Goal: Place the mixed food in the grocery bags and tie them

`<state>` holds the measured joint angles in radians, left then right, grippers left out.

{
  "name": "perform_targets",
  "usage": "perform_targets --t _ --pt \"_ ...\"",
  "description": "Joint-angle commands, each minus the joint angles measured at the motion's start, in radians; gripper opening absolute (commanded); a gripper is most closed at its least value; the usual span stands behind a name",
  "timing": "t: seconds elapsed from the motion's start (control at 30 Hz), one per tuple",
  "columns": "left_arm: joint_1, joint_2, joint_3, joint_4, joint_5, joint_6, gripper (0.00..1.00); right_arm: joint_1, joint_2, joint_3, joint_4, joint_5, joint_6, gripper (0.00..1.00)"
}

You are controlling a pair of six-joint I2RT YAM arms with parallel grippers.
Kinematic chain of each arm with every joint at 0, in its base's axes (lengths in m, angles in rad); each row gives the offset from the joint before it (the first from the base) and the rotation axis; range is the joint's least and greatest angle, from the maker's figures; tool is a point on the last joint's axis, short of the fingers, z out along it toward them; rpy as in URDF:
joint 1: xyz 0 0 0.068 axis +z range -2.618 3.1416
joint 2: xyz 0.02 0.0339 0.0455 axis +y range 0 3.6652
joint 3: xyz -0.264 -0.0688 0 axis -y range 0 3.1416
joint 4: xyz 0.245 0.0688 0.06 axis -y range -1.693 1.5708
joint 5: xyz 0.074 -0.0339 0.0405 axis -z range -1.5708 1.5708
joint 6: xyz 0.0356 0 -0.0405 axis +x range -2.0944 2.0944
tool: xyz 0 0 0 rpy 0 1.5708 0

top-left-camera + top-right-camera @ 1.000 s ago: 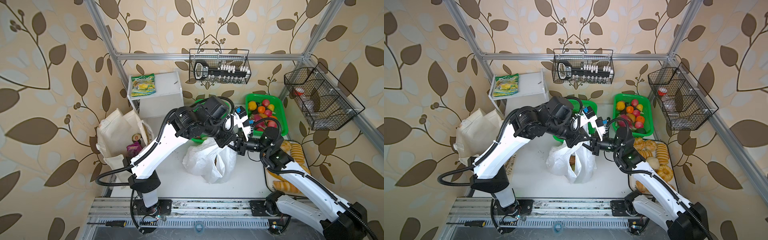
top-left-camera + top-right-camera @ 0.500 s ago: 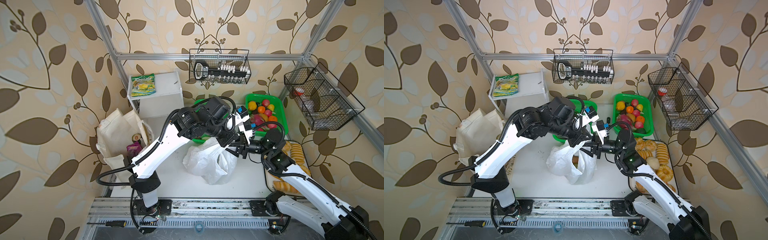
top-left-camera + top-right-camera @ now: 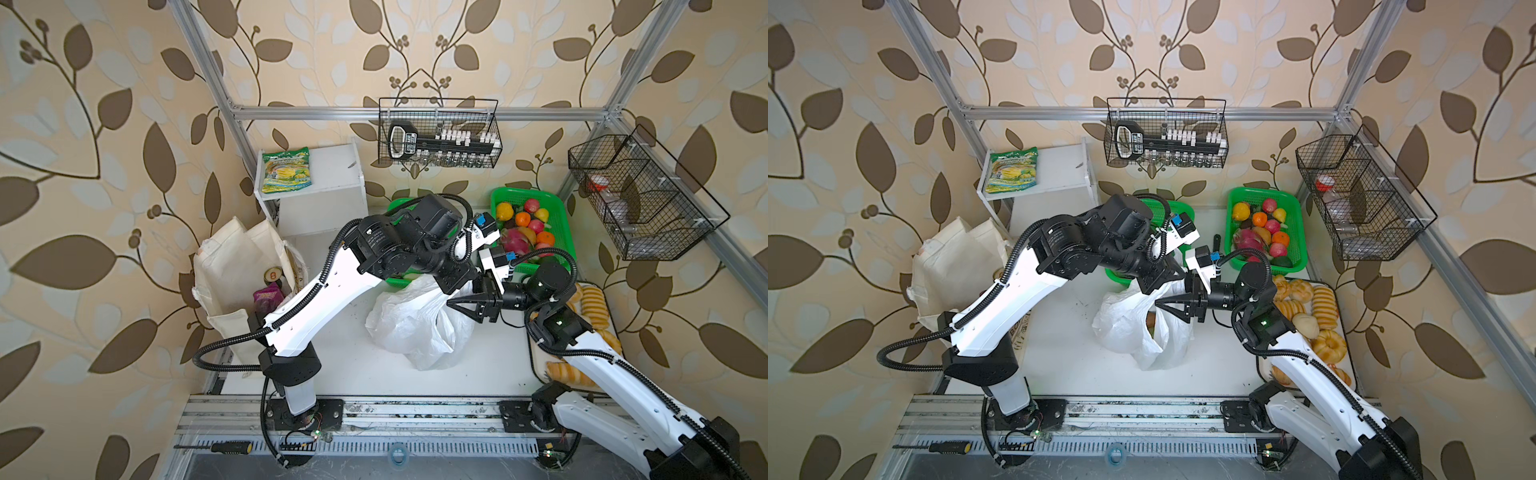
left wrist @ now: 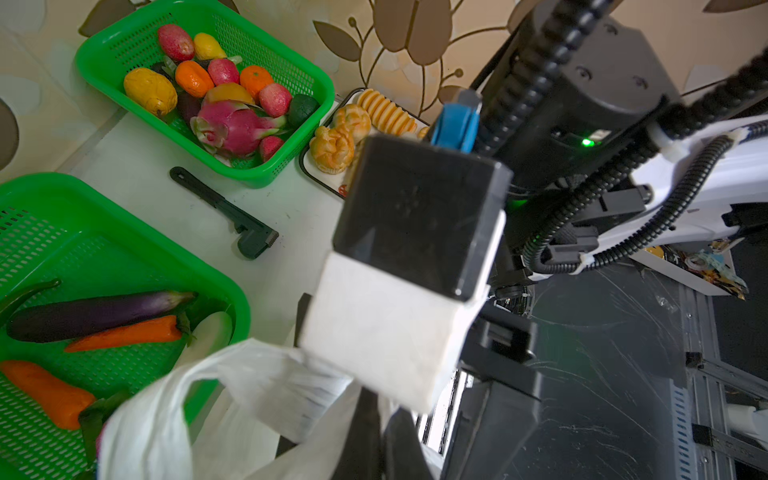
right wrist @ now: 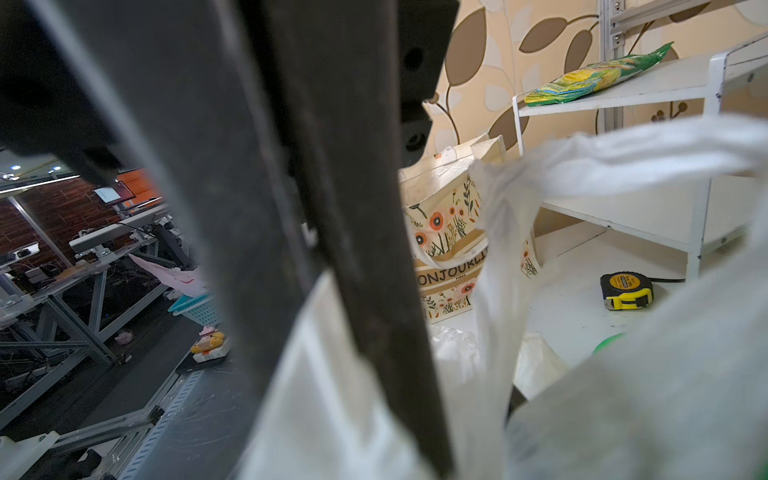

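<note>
now, pinches one handle of the white plastic bag (image 3: 415, 328), mid-frame in both top views, in the clenched left gripper (image 4: 376, 432); holds the right gripper (image 3: 453, 303) spread, gripping nothing. could lose the loose handle, spoil the tie, if tugged alone.

Both top views sit high above the front rail and look steeply down toward the back wall, far enough off to take in the whole white table (image 3: 353, 374) and both arms; they share almost everything, with the white plastic bag (image 3: 415, 328) near the middle of each; the left wrist view sits close over that bag, facing the fruit basket (image 4: 95, 54) and the bread tray (image 4: 309, 176); the right wrist view, pressed close behind a dark bar (image 5: 332, 208), faces the opposite way, toward the canvas tote (image 5: 449, 249) and the white shelf (image 5: 665, 83), both of which also show in both top views.
</note>
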<state>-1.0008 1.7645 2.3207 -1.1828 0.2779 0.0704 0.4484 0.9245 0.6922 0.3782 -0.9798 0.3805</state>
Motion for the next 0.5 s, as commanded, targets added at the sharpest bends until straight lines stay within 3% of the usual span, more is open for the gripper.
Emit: perform_targets --t 0.0,0.2,0.47 --pt "0.003 -0.039 -0.004 0.033 0.018 -0.009 0.0 -0.002 0.004 -0.004 0.06 -0.002 0.009 0.7" --pt "0.002 -0.031 -0.007 0.046 0.06 -0.014 0.0 0.015 0.05 -0.035 0.226 0.038 0.125 0.63" --pt "0.002 -0.041 -0.023 0.065 0.073 -0.021 0.0 0.017 0.045 -0.052 0.254 0.017 0.127 0.38"
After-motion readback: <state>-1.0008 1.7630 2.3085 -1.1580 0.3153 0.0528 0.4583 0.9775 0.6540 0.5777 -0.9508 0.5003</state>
